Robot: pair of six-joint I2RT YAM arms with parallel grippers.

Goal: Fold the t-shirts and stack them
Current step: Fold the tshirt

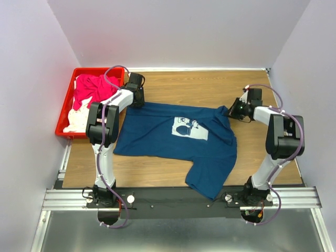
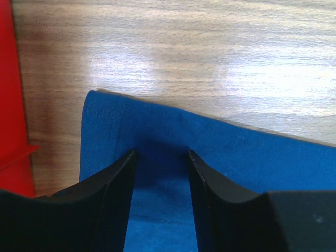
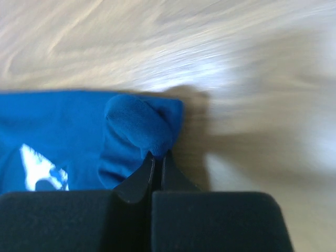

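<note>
A navy blue t-shirt with a white chest print lies spread across the wooden table, one part hanging over the near edge. My left gripper is at its far left corner. In the left wrist view this gripper is open, its fingers standing apart over flat blue cloth. My right gripper is at the shirt's far right end. In the right wrist view it is shut, pinching a bunched fold of the blue cloth. A magenta-pink t-shirt and a white one lie in the crate.
A red plastic crate stands at the table's far left, just beside the left gripper; its wall shows at the left wrist view's edge. Bare wood lies behind the shirt. Grey walls close in the table on three sides.
</note>
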